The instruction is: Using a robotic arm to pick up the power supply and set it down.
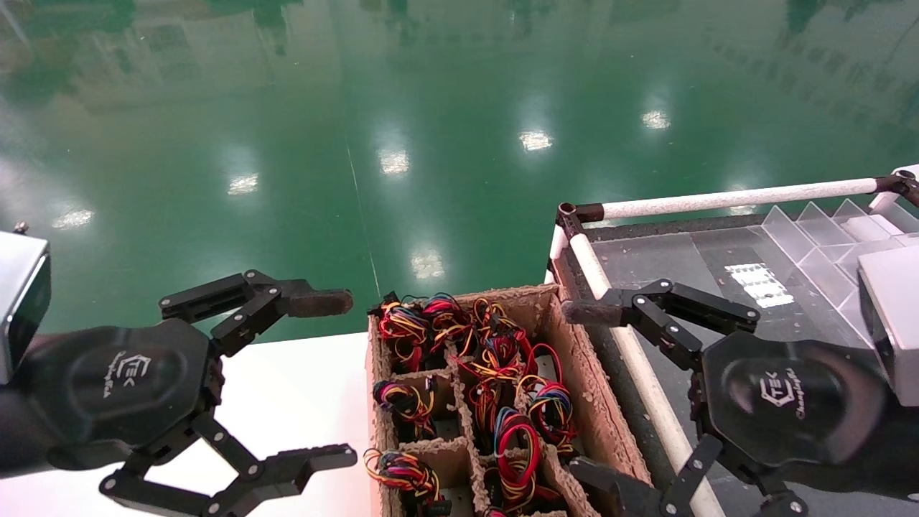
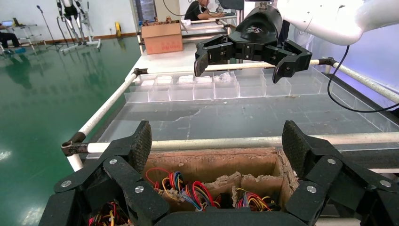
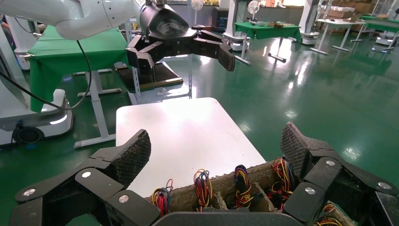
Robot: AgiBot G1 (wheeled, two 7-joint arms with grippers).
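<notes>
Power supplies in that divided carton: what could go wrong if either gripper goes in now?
The power supplies sit deep in narrow cells, hidden under wire loops, so fingers may hook wires rather than a case. The pulp dividers look crumbly and could tear. The left gripper and right gripper flank the carton, both open; the jaws may catch its walls.

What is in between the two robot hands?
A cardboard box of power supplies with colourful wires sits between the left gripper and right gripper, in the head view.

A brown cardboard crate (image 1: 574, 359) with dividers sits between the two end effectors. A white desk (image 1: 301, 388) lies under the left one, clear plastic bins (image 1: 811, 237) beyond the right.
</notes>
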